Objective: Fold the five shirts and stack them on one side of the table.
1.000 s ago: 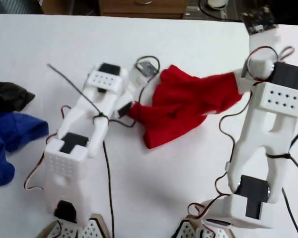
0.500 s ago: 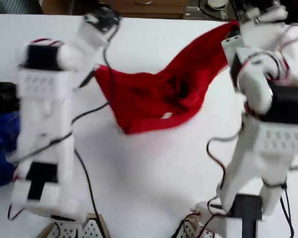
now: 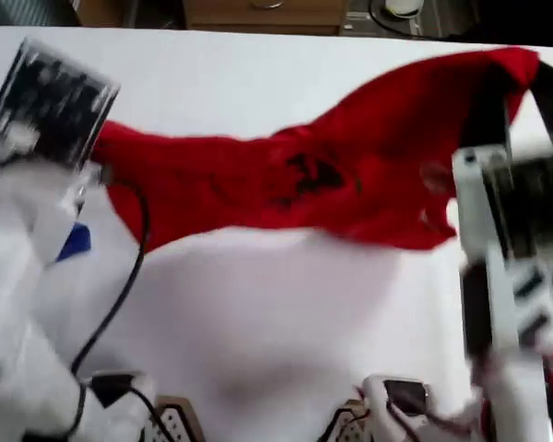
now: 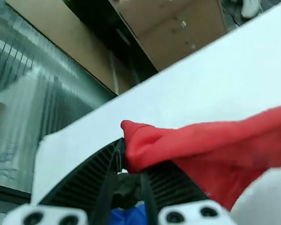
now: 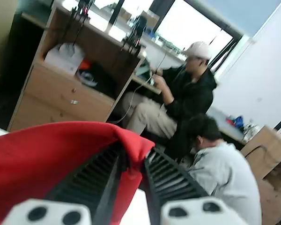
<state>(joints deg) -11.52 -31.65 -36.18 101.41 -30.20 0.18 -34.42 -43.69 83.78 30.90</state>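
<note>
Up close, left gripper (image 4: 131, 159) and right gripper (image 5: 133, 157) pinch red shirt (image 3: 332, 184)

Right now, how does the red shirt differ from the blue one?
The red shirt hangs stretched above the table, while the blue shirt lies on it. The left fingers and right fingers each pinch the red shirt; nothing grips the blue shirt. Both are soft cloth.

**Red shirt stretched in the air**

The red shirt (image 3: 350, 198) hangs spread wide above the surface (image 3: 276, 313). 1 end is pinched in the left gripper (image 4: 131, 157), the other in the right gripper (image 5: 131, 157). A dark print marks its middle. 1 blue shirt (image 3: 74, 241) lies under its left end.
</note>
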